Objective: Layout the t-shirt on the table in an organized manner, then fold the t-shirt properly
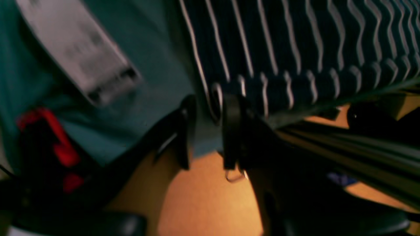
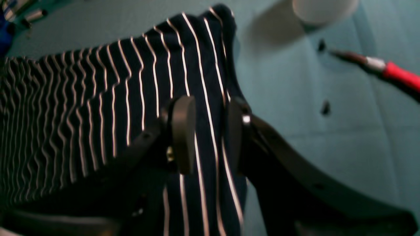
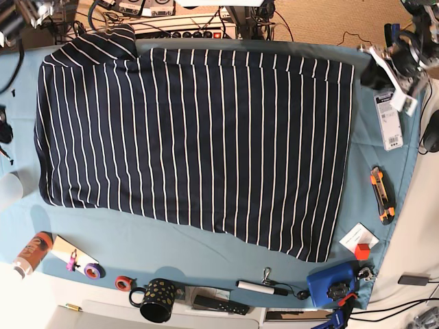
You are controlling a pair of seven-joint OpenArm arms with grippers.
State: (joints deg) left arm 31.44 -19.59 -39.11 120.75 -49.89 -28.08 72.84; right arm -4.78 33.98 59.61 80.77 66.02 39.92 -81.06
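Left gripper (image 1: 206, 127) hovers empty near the t-shirt (image 3: 199, 137) corner (blurry view). Right gripper (image 2: 206, 137) hovers empty above its striped fabric.

Left gripper (image 1: 208, 131) at t-shirt (image 3: 199, 137) hem corner, jaws empty above edge. Right gripper (image 2: 206, 134) hovering above opposite corner fabric.

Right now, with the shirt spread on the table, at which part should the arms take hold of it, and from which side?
Judging from the pose, the two far corners of the t-shirt are best. That edge lies at the table border, so each gripper can pinch a corner from outside. The right gripper hovers high near its corner; the left gripper hovers high near the hem's corner.
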